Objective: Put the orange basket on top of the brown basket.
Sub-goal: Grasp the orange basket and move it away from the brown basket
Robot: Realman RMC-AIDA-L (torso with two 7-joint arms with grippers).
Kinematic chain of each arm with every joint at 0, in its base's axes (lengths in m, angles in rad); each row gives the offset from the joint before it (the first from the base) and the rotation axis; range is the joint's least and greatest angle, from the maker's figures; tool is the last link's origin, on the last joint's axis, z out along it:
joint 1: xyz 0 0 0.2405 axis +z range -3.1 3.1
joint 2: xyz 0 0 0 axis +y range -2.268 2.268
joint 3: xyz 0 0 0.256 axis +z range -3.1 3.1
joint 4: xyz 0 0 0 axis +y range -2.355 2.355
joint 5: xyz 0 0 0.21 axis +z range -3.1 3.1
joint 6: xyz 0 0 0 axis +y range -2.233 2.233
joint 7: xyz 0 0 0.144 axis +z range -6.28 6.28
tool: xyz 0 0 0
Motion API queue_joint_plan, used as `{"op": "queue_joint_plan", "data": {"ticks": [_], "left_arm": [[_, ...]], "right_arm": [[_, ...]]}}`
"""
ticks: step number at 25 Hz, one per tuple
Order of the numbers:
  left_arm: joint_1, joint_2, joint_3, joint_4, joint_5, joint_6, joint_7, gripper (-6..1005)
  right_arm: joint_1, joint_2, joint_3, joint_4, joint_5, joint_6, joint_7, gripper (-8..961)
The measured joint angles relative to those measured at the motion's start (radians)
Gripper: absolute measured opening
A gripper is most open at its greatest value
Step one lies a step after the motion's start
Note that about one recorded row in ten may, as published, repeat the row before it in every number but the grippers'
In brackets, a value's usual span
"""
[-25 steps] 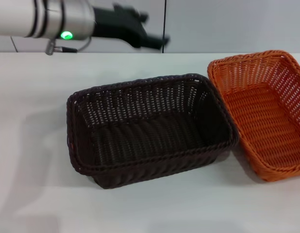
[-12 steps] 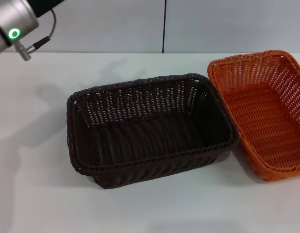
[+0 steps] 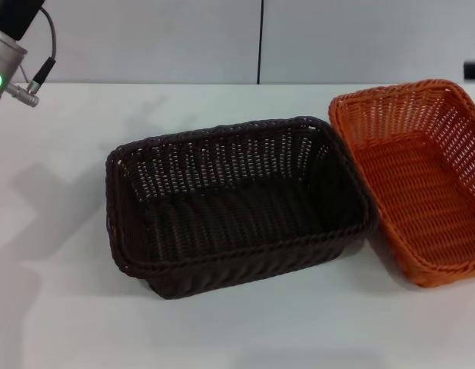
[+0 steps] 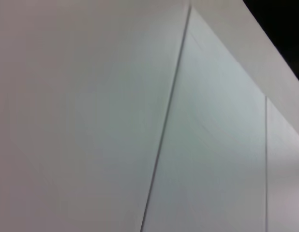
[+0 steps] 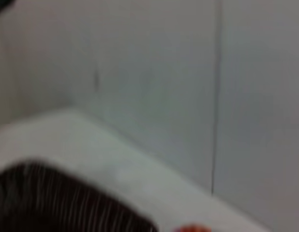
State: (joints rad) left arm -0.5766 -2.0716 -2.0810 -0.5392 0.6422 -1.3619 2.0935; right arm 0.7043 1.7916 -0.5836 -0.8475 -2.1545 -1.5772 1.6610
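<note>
While both baskets rest on the white table (image 3: 222, 338), neither gripper touches them. In the head view the brown basket (image 3: 237, 204) sits upright near the middle of the table, its open mouth facing up and its braided rim unbroken all round. Just beside it, on the robot's right, the orange basket (image 3: 414, 177) also stands upright on the table surface; its near long side lies close against the brown basket's right end, and whether the two rims actually touch cannot be told. Part of the orange basket runs off the right edge of the head view. Only a silver section of the left arm (image 3: 5, 54) with a green light and a short cable shows at the upper left corner, well apart from the baskets; its gripper is out of sight, so the state of its jaws is not visible. A small dark piece (image 3: 474, 69) at the right edge, above the orange basket, may belong to the right arm, and whether those jaws are apart or together cannot be told. Behind the table stands a pale panelled wall (image 3: 337, 38)
</note>
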Motion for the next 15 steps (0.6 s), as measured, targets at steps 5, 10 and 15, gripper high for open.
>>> {"op": "queue_joint_plan", "data": {"ticks": [5,10,15], "left_arm": [[-0.016,0.001,0.0,0.03,-0.02,-0.004,0.003,860],[-0.02,0.001,0.004,0.03,-0.02,-0.005,0.002,860],[-0.016,0.0,0.003,0.032,-0.034,-0.009,0.0,860]], "right_arm": [[0.058,0.001,-0.05,-0.021,-0.207,-0.037,0.007,578],[0.097,0.011,-0.133,-0.027,-0.359,-0.067,0.008,578],[0.111,0.031,-0.254,-0.015,-0.394,-0.087,0.011,578]]}}
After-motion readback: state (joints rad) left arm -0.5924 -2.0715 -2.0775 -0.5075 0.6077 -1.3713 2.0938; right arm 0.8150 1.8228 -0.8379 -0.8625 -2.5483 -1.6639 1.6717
